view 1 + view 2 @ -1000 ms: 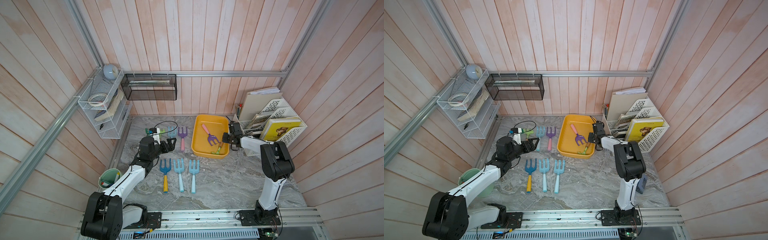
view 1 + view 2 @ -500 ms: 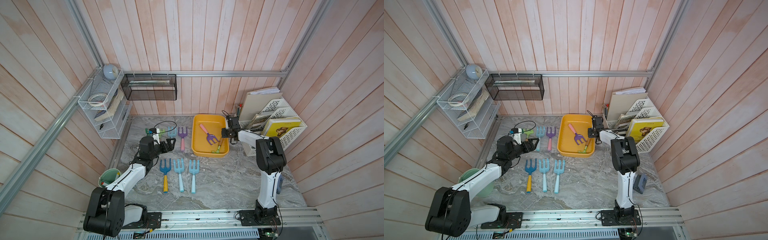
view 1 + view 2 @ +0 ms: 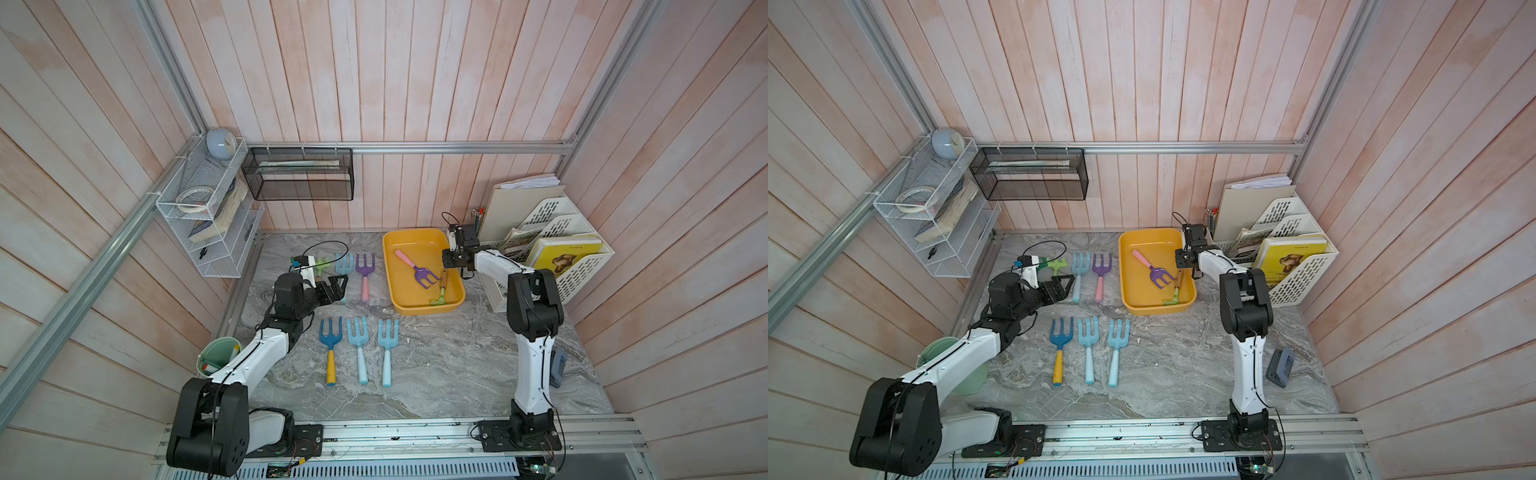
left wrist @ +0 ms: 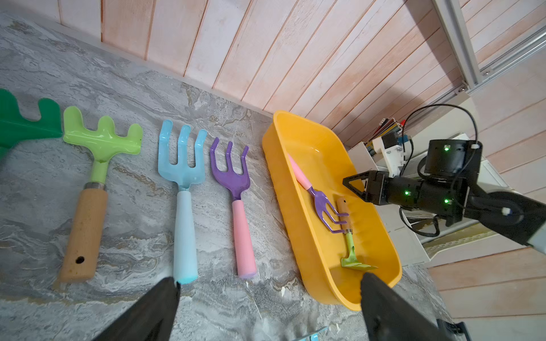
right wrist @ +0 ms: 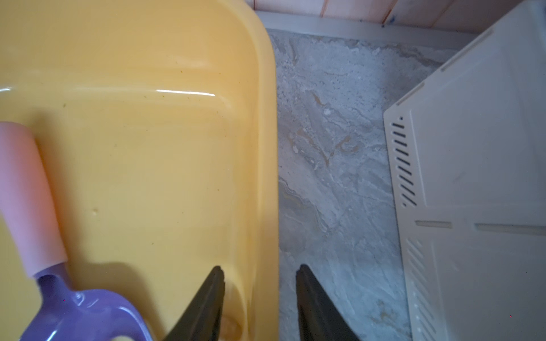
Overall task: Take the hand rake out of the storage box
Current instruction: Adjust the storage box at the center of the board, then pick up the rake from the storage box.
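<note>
Over the right rim of the box (image 3: 428,308), the right gripper (image 5: 260,277) is being held with its jaws parted and nothing between them. In the right wrist view one finger (image 5: 211,298) is being shown inside the wall, its mate outside above the table (image 5: 331,147).

Change noted: a second ago this gripper was being kept at the wooden handle of the rake (image 3: 441,289), pinched nearly closed. Since then it is being drawn toward the far end of the box and sideways onto the rim, and the pinch is being let go.

The rake is not being carried along. It is being left flat in the box along the right wall, green head toward the near end. Its handle is lying against or just beside the tines of the purple fork (image 3: 417,272); which of the two cannot be told. Its place is being judged shifted a little to the right in both top views, along with the box.

The left gripper (image 3: 336,286) is being kept wide open and empty over the table, left of the box, as before.

Judgement: the grasp is being read as missed or given up. The task is not being advanced, and a fresh approach to the handle is being called for.
</note>
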`<state>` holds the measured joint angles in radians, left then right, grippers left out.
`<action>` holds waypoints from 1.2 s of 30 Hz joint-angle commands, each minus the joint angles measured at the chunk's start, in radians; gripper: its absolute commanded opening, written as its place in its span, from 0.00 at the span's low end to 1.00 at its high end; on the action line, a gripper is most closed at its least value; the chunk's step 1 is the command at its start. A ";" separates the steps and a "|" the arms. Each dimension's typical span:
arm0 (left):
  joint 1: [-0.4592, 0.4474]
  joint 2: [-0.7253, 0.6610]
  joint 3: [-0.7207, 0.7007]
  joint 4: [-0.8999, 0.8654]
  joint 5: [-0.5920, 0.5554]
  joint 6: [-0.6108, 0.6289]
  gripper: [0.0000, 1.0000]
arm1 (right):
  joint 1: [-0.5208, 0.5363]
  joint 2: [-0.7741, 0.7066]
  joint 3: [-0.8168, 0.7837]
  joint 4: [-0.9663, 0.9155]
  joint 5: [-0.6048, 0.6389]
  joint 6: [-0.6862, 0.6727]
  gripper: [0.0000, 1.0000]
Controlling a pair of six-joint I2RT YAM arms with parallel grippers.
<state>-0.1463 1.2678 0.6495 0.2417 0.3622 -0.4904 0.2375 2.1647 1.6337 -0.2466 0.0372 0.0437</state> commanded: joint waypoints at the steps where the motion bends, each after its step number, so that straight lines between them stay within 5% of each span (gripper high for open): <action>1: 0.007 -0.015 -0.021 0.020 0.010 0.025 1.00 | 0.045 -0.140 -0.066 0.063 -0.038 -0.068 0.48; 4: 0.010 -0.012 -0.021 0.021 0.009 0.037 1.00 | 0.110 -0.202 -0.207 0.263 -0.191 -0.256 0.55; 7: 0.009 -0.019 -0.025 0.019 0.001 0.044 1.00 | 0.145 -0.148 -0.209 0.256 -0.310 -0.432 0.58; 13: 0.010 -0.019 -0.032 0.020 -0.005 0.049 1.00 | 0.155 0.078 0.090 -0.042 -0.386 -0.555 0.58; 19: 0.011 -0.018 -0.034 0.014 -0.009 0.061 1.00 | 0.161 0.281 0.396 -0.274 -0.326 -0.589 0.57; 26: 0.012 -0.025 -0.039 0.007 -0.023 0.074 1.00 | 0.163 0.489 0.731 -0.511 -0.322 -0.584 0.46; 32: 0.013 -0.025 -0.040 0.004 -0.029 0.081 1.00 | 0.167 0.500 0.731 -0.555 -0.350 -0.616 0.19; 36: 0.014 -0.015 -0.034 0.001 -0.026 0.082 1.00 | 0.173 0.445 0.688 -0.554 -0.308 -0.630 0.11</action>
<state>-0.1383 1.2602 0.6239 0.2474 0.3431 -0.4294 0.4038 2.6354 2.3676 -0.6727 -0.3122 -0.5556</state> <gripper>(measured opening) 0.997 0.248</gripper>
